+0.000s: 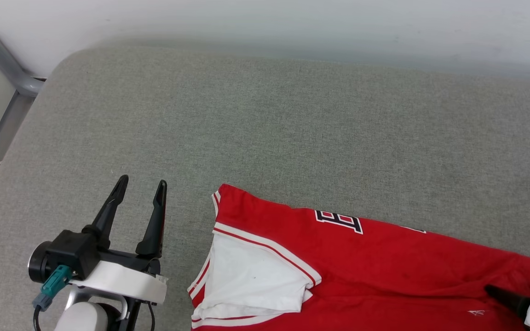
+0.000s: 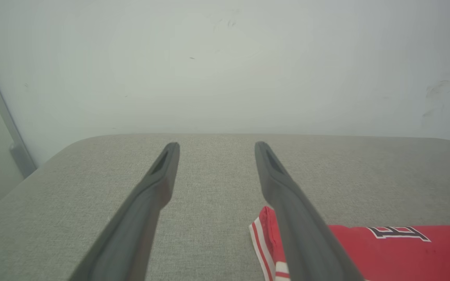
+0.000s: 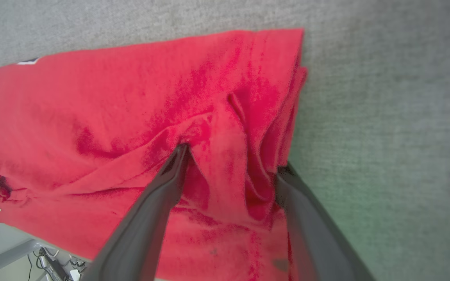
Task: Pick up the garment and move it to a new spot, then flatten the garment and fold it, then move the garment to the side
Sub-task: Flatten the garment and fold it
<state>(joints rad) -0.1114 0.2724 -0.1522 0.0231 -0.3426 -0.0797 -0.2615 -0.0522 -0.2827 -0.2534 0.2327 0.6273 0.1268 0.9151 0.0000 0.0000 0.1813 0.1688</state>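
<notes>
The garment [image 1: 384,266], a red jersey, lies folded on the grey cushion [image 1: 269,124] at the lower right, a white sleeve [image 1: 251,276] on top at its left end. Part of its black lettering [image 1: 338,220] shows along the far edge. My left gripper [image 1: 143,180] hovers open and empty just left of the garment [image 2: 404,253], its fingers [image 2: 216,145] pointing toward the wall. My right gripper [image 3: 233,158] stands open at the garment's [image 3: 111,97] right end, its tips pressed into the red folds with a ridge of cloth between them. One dark finger [image 1: 504,294] of it shows at the lower right.
A white wall [image 1: 292,23] runs behind the cushion. A grey metal frame [image 1: 12,73] stands at the far left beyond the cushion's rounded corner. Bare cushion stretches beyond and left of the garment. Cables [image 3: 53,265] lie on the floor past the cushion's near edge.
</notes>
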